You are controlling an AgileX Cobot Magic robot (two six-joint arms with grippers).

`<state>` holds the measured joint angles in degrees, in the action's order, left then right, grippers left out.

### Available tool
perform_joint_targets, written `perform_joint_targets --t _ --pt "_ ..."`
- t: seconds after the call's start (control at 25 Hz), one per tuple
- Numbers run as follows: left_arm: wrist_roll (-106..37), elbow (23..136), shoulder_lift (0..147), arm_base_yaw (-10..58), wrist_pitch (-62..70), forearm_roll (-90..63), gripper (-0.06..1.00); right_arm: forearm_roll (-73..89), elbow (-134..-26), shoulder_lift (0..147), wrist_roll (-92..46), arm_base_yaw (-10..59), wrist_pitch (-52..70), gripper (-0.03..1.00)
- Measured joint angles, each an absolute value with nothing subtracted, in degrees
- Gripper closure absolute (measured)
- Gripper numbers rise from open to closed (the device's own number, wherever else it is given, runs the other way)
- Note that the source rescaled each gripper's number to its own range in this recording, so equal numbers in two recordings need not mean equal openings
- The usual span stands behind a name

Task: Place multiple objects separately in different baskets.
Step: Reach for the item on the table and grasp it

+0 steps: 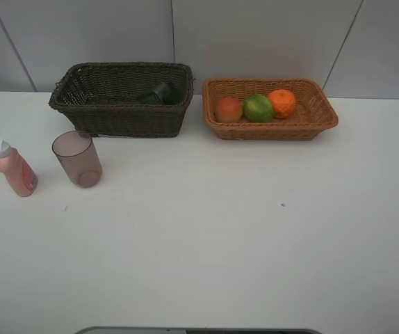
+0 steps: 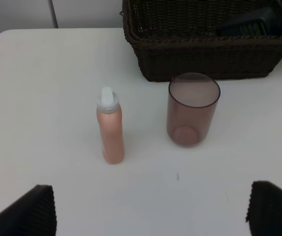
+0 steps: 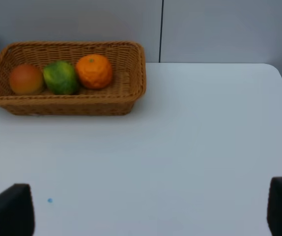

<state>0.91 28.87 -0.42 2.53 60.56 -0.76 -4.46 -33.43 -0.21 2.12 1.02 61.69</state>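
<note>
standing upright, the pink bottle (image 2: 110,130) points its cap up; left gripper (image 2: 151,206) and right gripper (image 3: 148,206) gape empty.

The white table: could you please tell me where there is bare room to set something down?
Bare: the whole front and right of the table, before the tan basket and right of the mauve cup. Crowded: the left edge, where cup and pink bottle stand before the dark basket.
</note>
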Motion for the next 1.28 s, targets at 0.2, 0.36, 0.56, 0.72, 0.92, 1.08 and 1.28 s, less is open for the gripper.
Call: perform_joint_targets --t 0.2,0.36,0.56,0.72,0.92,1.08,1.28 --pt "0.9 28.9 -0.4 2.5 60.6 -0.8 -0.05 -4.5 -30.0 -0.2 2.1 1.0 60.8 -0.03" --pt "0.9 28.9 -0.4 2.5 60.6 -0.8 -0.05 -4.5 -29.8 -0.2 2.1 1.0 60.8 -0.03" --pt "0.9 28.9 -0.4 2.5 60.6 -0.8 -0.05 -4.5 -29.8 -0.2 2.1 -2.0 60.8 -0.03" --pt "0.9 28.9 -0.4 2.5 60.6 -0.8 -0.05 -4.5 -29.8 -0.2 2.1 -5.8 60.8 -0.03" --pt "0.9 28.9 -0.4 2.5 60.6 -0.8 -0.05 -4.5 -29.8 -0.2 2.1 -5.8 60.8 -0.03" --pt "0.9 28.9 -0.4 2.5 60.6 -0.8 -0.05 -4.5 -29.8 -0.2 2.1 -5.8 60.8 -0.03" --pt "0.9 28.9 -0.4 2.5 60.6 -0.8 -0.05 -4.5 -29.8 -0.2 2.1 -5.8 60.8 -0.03"
